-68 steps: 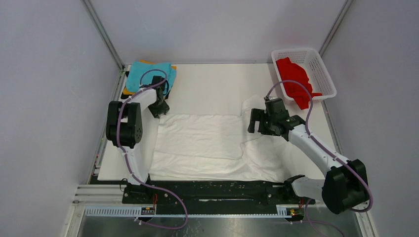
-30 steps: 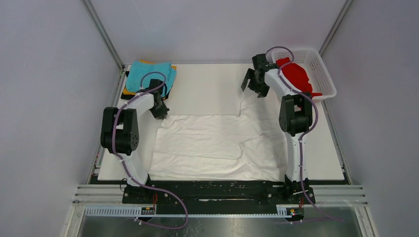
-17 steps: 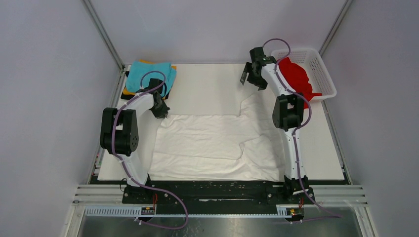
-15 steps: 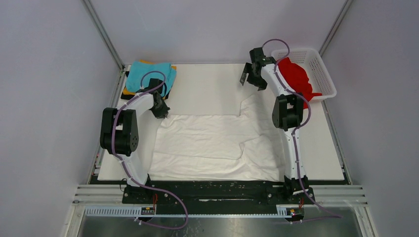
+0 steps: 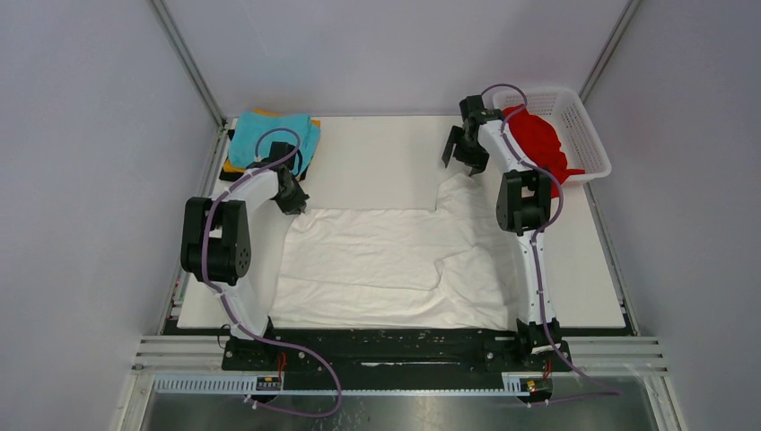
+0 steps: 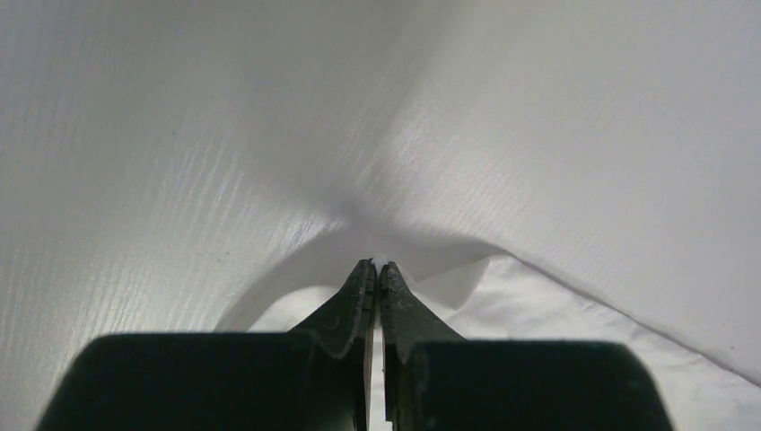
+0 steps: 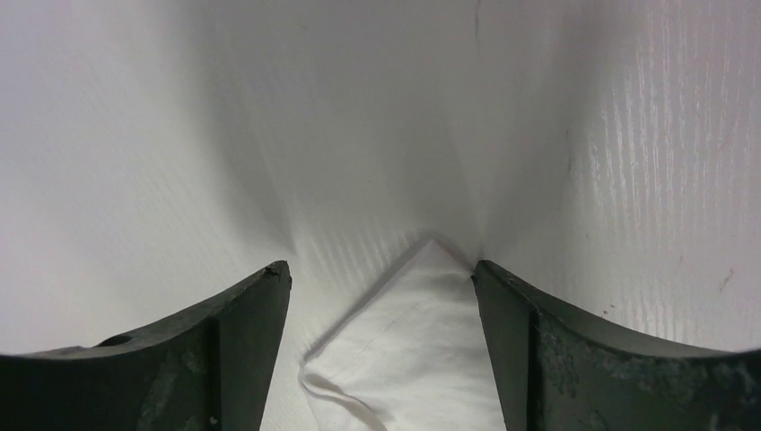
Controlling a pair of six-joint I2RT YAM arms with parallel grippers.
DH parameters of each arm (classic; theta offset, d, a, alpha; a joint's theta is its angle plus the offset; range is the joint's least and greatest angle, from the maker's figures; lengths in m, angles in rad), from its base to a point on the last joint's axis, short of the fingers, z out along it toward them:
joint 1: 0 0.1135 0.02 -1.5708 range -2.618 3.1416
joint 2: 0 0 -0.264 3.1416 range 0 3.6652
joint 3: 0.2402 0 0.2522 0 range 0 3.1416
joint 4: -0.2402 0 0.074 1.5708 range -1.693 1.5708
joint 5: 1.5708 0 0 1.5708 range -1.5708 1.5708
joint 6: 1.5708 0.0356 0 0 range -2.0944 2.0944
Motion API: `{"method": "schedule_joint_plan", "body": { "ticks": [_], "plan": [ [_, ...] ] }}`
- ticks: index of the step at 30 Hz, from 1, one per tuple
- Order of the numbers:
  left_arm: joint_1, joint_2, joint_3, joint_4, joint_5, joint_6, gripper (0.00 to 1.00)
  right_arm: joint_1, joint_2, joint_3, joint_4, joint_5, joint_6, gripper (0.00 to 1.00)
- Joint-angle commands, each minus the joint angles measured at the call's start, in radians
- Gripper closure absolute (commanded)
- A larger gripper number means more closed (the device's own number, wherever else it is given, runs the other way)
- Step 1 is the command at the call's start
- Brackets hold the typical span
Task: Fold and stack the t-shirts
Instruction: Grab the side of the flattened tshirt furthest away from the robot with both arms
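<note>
A large white t-shirt (image 5: 377, 260) lies spread over the middle of the table. My left gripper (image 5: 293, 201) is shut on its far left corner; in the left wrist view the gripper (image 6: 376, 268) pinches a fold of white cloth (image 6: 467, 269). My right gripper (image 5: 461, 159) is open and empty over the shirt's far right corner; in the right wrist view that corner (image 7: 422, 341) lies between the spread jaws of the gripper (image 7: 381, 280). A red t-shirt (image 5: 537, 142) lies in the basket. A teal t-shirt (image 5: 269, 135) tops a folded stack at the far left, with orange (image 5: 233, 166) beneath.
A white mesh basket (image 5: 583, 121) stands at the far right corner, close to my right arm. The folded stack sits just beyond my left gripper. Grey walls and metal posts close in the table on three sides.
My right arm swung from the shirt's right side to the far edge by the basket, then came back a little, down to the shirt's far right corner. My left gripper stayed put.
</note>
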Motion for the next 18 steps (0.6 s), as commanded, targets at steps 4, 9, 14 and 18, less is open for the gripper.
{"method": "schedule_joint_plan", "body": {
  "ticks": [4, 9, 14, 18],
  "plan": [
    [0.002, -0.079, -0.001, 0.016, 0.013, -0.007, 1.00, 0.007, -0.026, -0.036, -0.166, 0.045, -0.045, 0.21],
    [0.000, -0.083, -0.008, 0.016, 0.013, -0.009, 1.00, 0.020, -0.016, -0.018, -0.201, 0.057, -0.043, 0.38],
    [0.001, -0.087, -0.008, 0.013, 0.004, -0.007, 1.00, 0.030, 0.000, 0.008, -0.219, 0.087, -0.041, 0.65],
    [0.002, -0.093, -0.007, 0.011, 0.001, -0.006, 1.00, 0.032, 0.000, 0.006, -0.213, 0.097, -0.038, 0.87]
  ]
}}
